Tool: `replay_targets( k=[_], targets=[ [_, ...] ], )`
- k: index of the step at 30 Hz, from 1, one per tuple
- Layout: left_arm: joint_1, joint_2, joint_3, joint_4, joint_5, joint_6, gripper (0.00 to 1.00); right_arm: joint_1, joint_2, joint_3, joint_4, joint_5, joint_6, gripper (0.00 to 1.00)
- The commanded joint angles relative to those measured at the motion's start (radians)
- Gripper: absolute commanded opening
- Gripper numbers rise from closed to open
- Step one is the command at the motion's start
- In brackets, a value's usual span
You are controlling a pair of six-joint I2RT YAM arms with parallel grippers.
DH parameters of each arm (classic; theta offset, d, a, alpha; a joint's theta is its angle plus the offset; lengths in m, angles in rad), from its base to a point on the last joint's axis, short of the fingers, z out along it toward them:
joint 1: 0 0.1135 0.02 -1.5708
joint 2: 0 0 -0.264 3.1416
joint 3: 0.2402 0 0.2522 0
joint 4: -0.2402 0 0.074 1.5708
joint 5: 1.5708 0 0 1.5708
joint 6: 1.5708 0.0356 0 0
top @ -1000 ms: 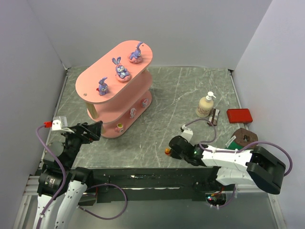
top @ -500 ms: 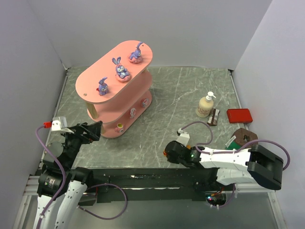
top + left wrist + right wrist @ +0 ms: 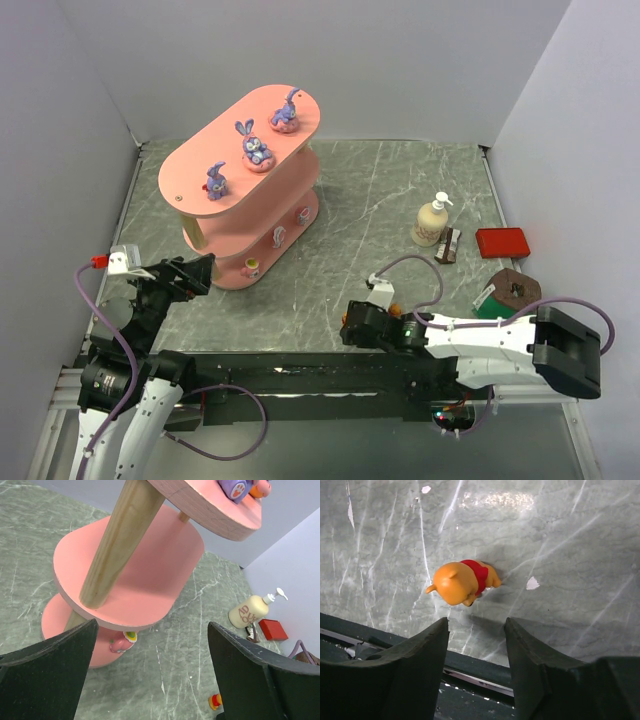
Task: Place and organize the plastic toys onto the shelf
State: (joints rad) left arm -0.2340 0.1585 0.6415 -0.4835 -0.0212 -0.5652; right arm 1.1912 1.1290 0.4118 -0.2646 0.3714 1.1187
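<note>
The shelf stands at the back left with three purple bunnies on its top board. Pink-and-white toys sit on its bottom tier, one of which is the pink toy in the left wrist view. A tiny orange toy with a red shirt lies on the table close to the near rail; the orange toy also shows in the left wrist view. My right gripper is open just short of it, with nothing between its fingers. My left gripper is open, facing the shelf's posts.
A cream pump bottle, a small dark packet, a flat red box and a brown round object lie at the right. The black near rail runs under my right gripper's fingers. Walls enclose the table.
My right gripper has opened near the orange toy, which still lies on the table, and has shifted a little left toward the near edge. The left arm has not moved.
</note>
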Motion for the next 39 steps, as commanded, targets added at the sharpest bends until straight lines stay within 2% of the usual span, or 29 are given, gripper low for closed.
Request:
replay_targets(
  k=[1,11,25,34,39],
  targets=[
    [0.005,-0.004,0.000,0.020,0.003,-0.009,0.96,0.007,0.104,-0.033,-0.104,0.064,-0.039,0.61],
    [0.005,-0.002,0.000,0.019,0.003,-0.010,0.96,0.005,0.325,0.117,-0.199,0.224,-0.062,0.65],
    [0.005,-0.005,0.000,0.020,0.004,-0.009,0.96,0.027,0.341,0.107,-0.125,0.230,-0.158,0.63],
    [0.005,-0.004,0.000,0.019,0.003,-0.010,0.96,0.053,0.341,0.119,-0.119,0.264,-0.154,0.52],
    [0.005,-0.004,0.000,0.019,0.003,-0.010,0.96,0.074,0.348,0.136,-0.131,0.277,-0.131,0.42]
  ],
)
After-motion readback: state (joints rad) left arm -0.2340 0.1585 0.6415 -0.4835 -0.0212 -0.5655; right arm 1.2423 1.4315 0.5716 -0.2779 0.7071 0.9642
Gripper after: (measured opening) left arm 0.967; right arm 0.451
